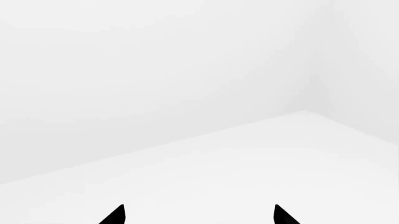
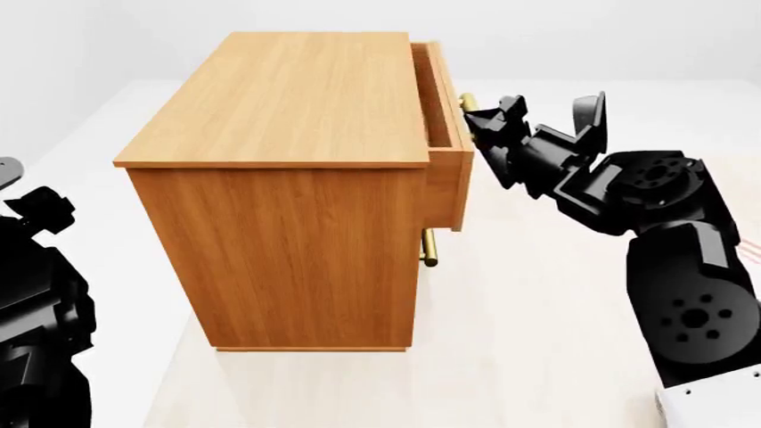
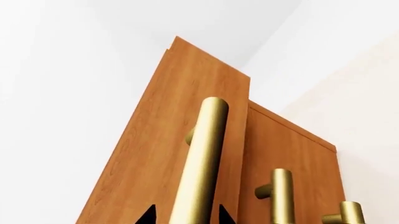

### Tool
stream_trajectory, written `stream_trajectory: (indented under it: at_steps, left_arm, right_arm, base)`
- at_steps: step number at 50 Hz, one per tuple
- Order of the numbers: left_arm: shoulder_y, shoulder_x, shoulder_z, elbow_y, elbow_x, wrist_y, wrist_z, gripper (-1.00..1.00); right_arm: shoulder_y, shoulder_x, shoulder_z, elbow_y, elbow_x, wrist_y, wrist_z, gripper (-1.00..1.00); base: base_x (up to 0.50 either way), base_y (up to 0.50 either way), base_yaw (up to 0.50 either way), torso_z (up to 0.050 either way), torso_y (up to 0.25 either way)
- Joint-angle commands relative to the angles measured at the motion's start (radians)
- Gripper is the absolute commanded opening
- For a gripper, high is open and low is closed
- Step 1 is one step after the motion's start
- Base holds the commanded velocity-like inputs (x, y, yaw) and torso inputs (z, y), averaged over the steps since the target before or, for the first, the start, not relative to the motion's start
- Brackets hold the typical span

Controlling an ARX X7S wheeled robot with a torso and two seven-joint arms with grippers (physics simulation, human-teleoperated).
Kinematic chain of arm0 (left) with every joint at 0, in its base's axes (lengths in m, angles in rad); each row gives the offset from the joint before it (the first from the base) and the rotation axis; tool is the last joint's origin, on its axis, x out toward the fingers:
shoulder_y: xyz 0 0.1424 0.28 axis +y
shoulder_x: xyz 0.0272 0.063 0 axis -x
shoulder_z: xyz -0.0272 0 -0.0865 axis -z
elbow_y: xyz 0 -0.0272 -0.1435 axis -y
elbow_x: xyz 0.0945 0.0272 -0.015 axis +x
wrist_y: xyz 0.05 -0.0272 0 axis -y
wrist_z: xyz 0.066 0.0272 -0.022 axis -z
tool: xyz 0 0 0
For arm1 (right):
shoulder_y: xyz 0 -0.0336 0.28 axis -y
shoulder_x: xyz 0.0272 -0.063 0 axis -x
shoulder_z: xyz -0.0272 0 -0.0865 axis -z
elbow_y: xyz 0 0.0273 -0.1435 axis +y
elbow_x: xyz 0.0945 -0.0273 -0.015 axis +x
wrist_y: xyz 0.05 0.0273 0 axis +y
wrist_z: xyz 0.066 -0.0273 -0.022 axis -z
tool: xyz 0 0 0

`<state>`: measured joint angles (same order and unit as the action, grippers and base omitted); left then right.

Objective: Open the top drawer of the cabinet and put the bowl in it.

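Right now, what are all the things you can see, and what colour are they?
cabinet: one, orange-brown wood, standing on the pale floor in the middle of the head view.
top drawer: one, orange-brown, pulled out a little from the cabinet front.
brass handles: three, gold; the top one sits between the right fingertips, two lower ones beside it.
bowl: none in view.
left end effector: one, black, fingertips apart, facing only white floor and wall.
right end effector: one, black, at the top drawer's handle.

cabinet [image 2: 285, 178]: on floor [image 2: 535, 312], centre-left
top drawer [image 2: 443, 134]: jutting rightward from cabinet
right tool [image 2: 476, 120]: at top drawer's handle [image 3: 203, 163]
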<state>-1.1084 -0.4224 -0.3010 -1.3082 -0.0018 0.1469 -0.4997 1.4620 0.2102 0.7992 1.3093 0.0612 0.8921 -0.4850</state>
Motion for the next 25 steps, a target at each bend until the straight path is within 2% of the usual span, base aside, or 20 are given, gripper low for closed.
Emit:
stream_trajectory:
  at_steps: [1,25]
  left_arm:
    - [0.001,0.000,-0.001,0.000,0.000,0.000,0.000,1.00]
    - [0.000,0.003,0.002,0.000,0.003,0.002,-0.001,1.00]
  right_arm:
    - [0.016,0.051,-0.052,-0.004,-0.019,-0.018,-0.012,-1.00]
    - [0.016,0.097,-0.046,-0.004,-0.025,-0.013,-0.040,-1.00]
  base:
    - [0.00,0.00,0.00,0.000,0.000]
    - [0.00,0.00,0.00,0.000,0.000]
